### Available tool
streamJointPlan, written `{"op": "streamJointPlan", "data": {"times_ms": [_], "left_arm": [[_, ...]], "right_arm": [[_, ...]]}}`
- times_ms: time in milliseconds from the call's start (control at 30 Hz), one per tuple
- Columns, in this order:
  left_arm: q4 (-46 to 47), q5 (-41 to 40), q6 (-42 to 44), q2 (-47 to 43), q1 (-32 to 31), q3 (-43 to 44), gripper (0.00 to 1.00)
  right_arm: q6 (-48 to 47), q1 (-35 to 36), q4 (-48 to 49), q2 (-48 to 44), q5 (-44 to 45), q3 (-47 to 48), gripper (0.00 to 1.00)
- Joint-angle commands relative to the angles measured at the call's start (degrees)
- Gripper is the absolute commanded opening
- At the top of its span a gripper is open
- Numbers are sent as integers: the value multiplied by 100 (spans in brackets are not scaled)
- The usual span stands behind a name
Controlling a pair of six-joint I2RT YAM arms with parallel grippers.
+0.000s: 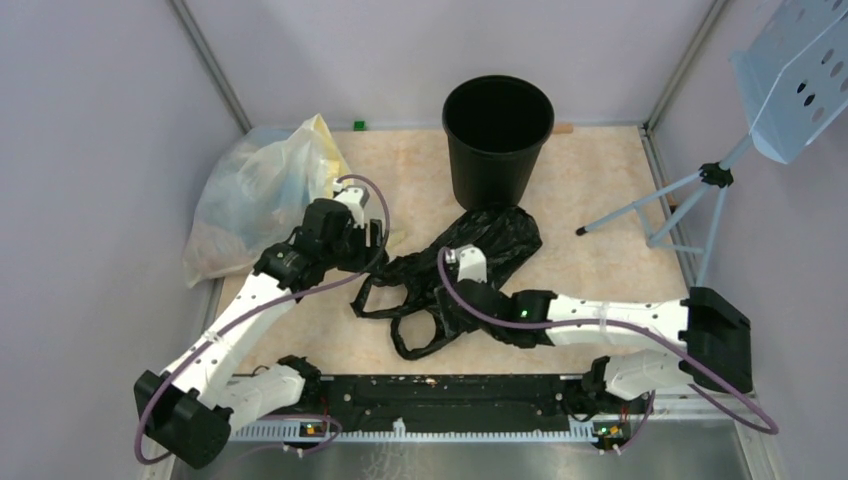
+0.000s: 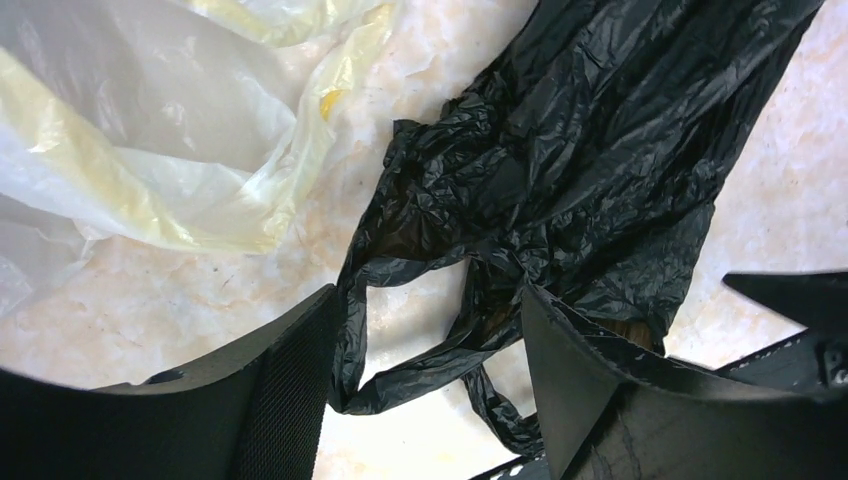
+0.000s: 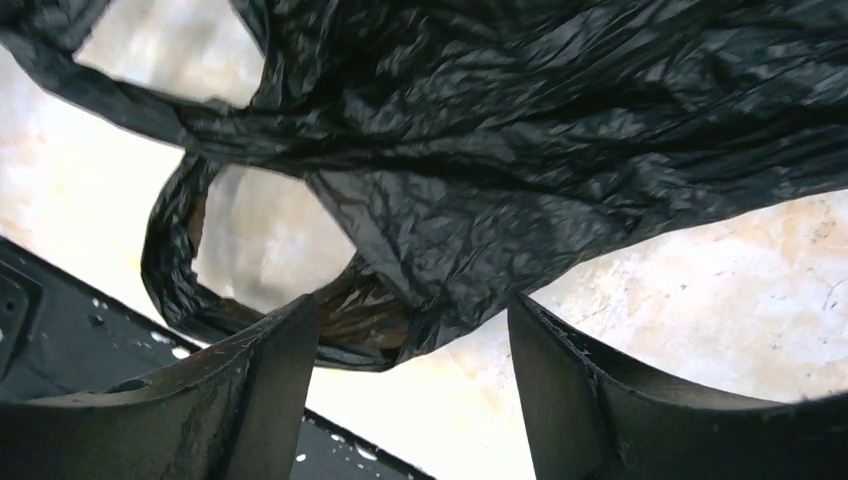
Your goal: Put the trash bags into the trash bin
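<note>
Found black bag [image 1: 500,235] crumpled on surface [image 1: 600,190], against foot of bin [image 1: 497,150], not inside.
Traced its length from bin down-left to loop handles at near end. Noted right hand [image 3: 412,305] wide, empty, low over it, apparently nearer. Noted left hand [image 2: 428,295] wide, empty, above handles.

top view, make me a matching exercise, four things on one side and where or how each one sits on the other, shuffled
Things
1. trash bin
2. black trash bag
3. pale-yellow bag
4. perforated pale-blue stand

Place or state
a. slumped at the left edge, bulging with contents
b. standing upright at the far side, mouth facing up
c. lying crumpled in the middle, loop handles toward the near edge
d. raised on tripod legs at the right

Pairs: 1-b, 2-c, 3-a, 4-d
</note>
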Motion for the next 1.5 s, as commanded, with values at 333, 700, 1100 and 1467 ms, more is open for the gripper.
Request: {"op": "streamJointPlan", "data": {"times_ms": [333, 700, 1100, 1467], "left_arm": [[611, 1724, -192, -232, 1817, -443, 71], [485, 1821, 63, -278, 2100, -463, 72], [679, 3290, 695, -151, 2130, -464, 73], [1062, 2536, 742, 355, -211, 283, 74]], "right_arm": [[-1644, 897, 1483, 1233, -1357, 764, 56], [-1879, 1026, 1446, 2683, -1358, 1492, 57], [-1574, 986, 1412, 1005, -862, 277, 0], [-1617, -338, -198, -2205, -1391, -633, 0]]}}
